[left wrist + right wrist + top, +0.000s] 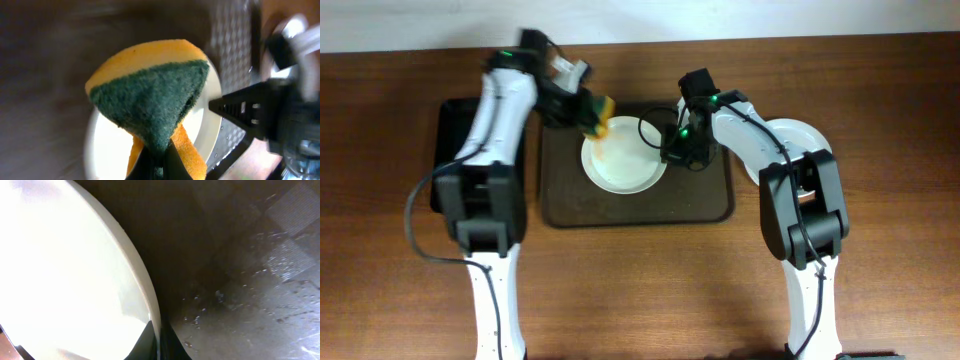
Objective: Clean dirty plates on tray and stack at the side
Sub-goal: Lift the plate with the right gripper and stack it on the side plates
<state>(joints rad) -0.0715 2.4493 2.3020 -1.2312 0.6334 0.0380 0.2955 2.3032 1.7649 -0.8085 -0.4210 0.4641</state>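
A white plate (625, 158) lies on the dark brown tray (710, 205), with an orange smear at its upper left. My left gripper (588, 115) is shut on a yellow and green sponge (597, 115) held above the plate's upper left rim; in the left wrist view the sponge (155, 95) hangs over the plate (112, 145). My right gripper (672, 145) is shut on the plate's right rim; in the right wrist view its fingers (157, 342) pinch the rim of the plate (65, 275). Another white plate (798, 137) lies on the table to the right, partly hidden by the right arm.
A smaller black tray (450, 120) lies at the left under the left arm. The brown tray's floor (250, 270) is wet with droplets. The wooden table (640, 290) spreads in front of the tray.
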